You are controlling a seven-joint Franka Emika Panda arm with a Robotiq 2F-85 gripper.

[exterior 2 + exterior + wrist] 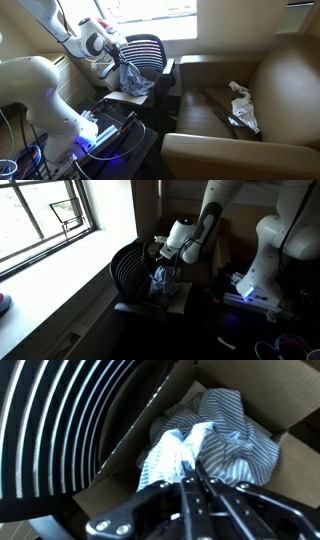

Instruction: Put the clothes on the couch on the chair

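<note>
A blue-and-white striped cloth [225, 425] hangs from my gripper [192, 465], bunched over an open cardboard box [112, 482] that rests on the seat of a black ribbed chair [70, 420]. The fingers are pressed together on a fold of the cloth. In both exterior views the gripper [160, 264] [120, 62] holds the cloth [163, 279] [131, 77] just in front of the chair back [127, 265] [148, 47]. A white crumpled cloth [242, 104] lies on the seat of the brown couch [285, 70].
The robot's white base [48, 110] with blue lights [105, 130] stands beside the chair. A window [40, 220] and its sill are behind the chair. A dark strap-like item [218, 103] lies on the couch next to the white cloth.
</note>
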